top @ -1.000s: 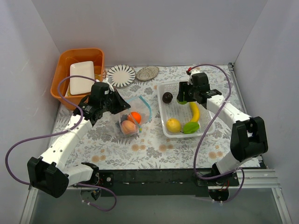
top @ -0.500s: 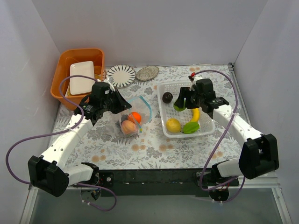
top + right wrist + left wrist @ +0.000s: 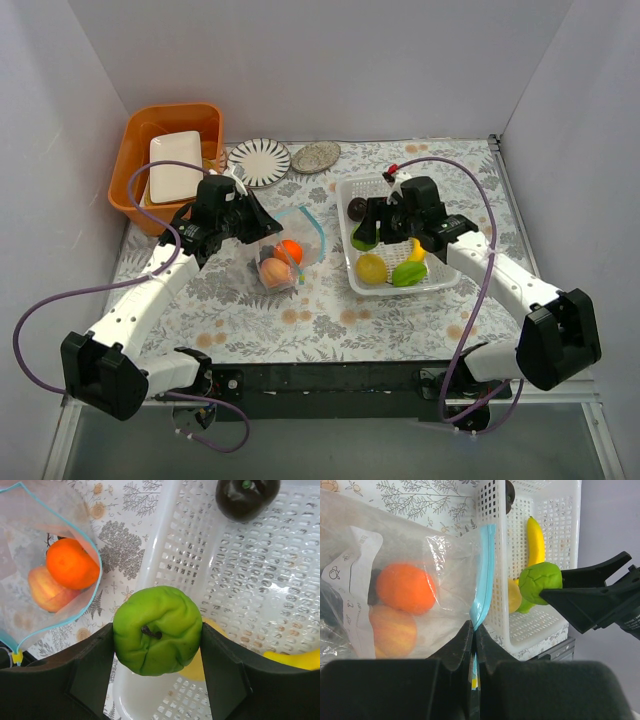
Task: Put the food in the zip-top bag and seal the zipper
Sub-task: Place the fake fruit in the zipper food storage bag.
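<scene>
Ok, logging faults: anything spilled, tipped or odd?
Nothing stands out: left tool pinches the clear plastic bag's light blue zipper strip; right tool holds the green toy apple over the white lattice basket's edge.

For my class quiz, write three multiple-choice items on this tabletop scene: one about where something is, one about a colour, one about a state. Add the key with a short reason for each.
1. Where is the dark plum?
A) in a cup
B) on the tablecloth
C) inside the white basket

2. What colour is the apple held in the right hand?
A) yellow
B) green
C) orange

3. The left hand is:
A) shut on the zipper of the zip-top bag
B) wide open
C) shut on a spoon

Key:
1 C: the right wrist view shows the plum on the basket's lattice floor.
2 B: the apple clamped in that hand is plainly green.
3 A: the left wrist view shows the hand closed tight on the light blue strip at the bag's mouth.
</scene>
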`<act>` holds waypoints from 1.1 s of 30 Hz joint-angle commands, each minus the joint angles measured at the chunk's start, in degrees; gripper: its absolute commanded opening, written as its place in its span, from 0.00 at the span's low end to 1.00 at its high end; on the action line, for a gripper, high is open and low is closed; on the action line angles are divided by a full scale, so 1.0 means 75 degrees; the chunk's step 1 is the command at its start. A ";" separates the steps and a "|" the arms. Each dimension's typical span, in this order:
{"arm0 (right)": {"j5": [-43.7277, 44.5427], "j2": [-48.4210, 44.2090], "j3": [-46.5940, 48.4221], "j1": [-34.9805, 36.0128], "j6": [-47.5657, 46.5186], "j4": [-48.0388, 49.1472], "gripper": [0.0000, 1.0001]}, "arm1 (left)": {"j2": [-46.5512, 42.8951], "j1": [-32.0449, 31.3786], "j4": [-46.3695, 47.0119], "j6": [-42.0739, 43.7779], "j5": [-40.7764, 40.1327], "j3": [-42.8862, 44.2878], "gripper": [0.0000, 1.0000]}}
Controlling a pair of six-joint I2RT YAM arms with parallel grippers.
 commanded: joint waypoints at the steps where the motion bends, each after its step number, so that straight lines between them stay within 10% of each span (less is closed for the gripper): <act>1: -0.0015 -0.0114 0.0176 0.0316 0.0230 0.0193 0.37 | -0.0027 0.0018 0.0073 0.0129 0.0119 0.0071 0.00; 33: -0.0471 0.0600 0.1395 0.1852 0.0664 0.0602 0.37 | 0.0114 0.0030 0.0155 0.0106 0.0295 0.0129 0.00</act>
